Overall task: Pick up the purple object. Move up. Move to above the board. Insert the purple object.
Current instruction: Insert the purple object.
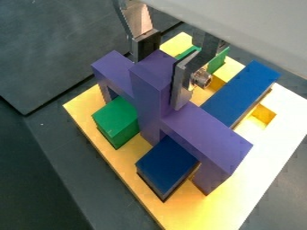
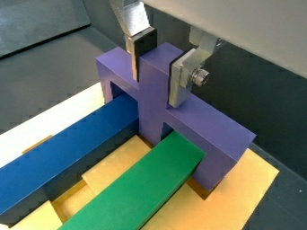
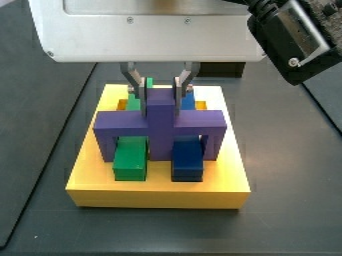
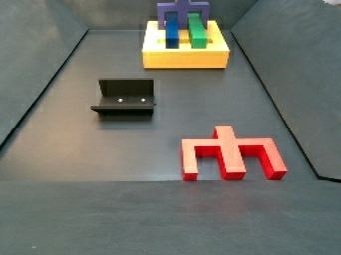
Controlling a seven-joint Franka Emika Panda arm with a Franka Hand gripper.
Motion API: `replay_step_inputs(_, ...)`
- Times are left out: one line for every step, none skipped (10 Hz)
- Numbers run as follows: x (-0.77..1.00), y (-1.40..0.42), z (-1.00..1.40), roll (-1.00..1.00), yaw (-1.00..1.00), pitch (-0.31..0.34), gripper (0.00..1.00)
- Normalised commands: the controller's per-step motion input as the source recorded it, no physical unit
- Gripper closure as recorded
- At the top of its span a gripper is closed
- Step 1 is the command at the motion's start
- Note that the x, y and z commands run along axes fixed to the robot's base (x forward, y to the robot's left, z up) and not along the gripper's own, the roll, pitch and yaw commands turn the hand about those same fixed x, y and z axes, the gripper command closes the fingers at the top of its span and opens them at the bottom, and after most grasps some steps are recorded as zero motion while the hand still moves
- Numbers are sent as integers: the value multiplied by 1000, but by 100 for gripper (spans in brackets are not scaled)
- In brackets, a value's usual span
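The purple object (image 3: 160, 125) stands upright on the yellow board (image 3: 160, 190). Its crossbar spans the green bar (image 3: 130, 157) and the blue bar (image 3: 189, 160), and its end legs reach down to the slab outside them. My gripper (image 3: 158, 85) comes down from above, shut on the object's central stem. Both wrist views show this: the gripper (image 1: 164, 67) (image 2: 160, 67) has a finger flat on each side of the purple object (image 1: 180, 117) (image 2: 156, 90). The far side view shows the purple object (image 4: 182, 12) on the board (image 4: 186, 58), with the gripper cut off.
A red notched piece (image 4: 233, 156) lies flat on the dark floor near the front right. The fixture (image 4: 124, 97) stands left of centre, between it and the board. Dark walls slope in along both sides of the floor.
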Motion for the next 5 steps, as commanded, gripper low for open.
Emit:
replay_step_inputs(294, 0, -454, 110, -137, 39, 100)
replay_step_inputs(326, 0, -289, 191, -234, 154, 100)
replay_step_inputs(346, 0, -171, 236, -266, 206, 100)
replay_step_inputs(231, 0, -209, 239, -231, 171, 100)
replay_step_inputs(0, 0, -374, 130, -77, 0, 100)
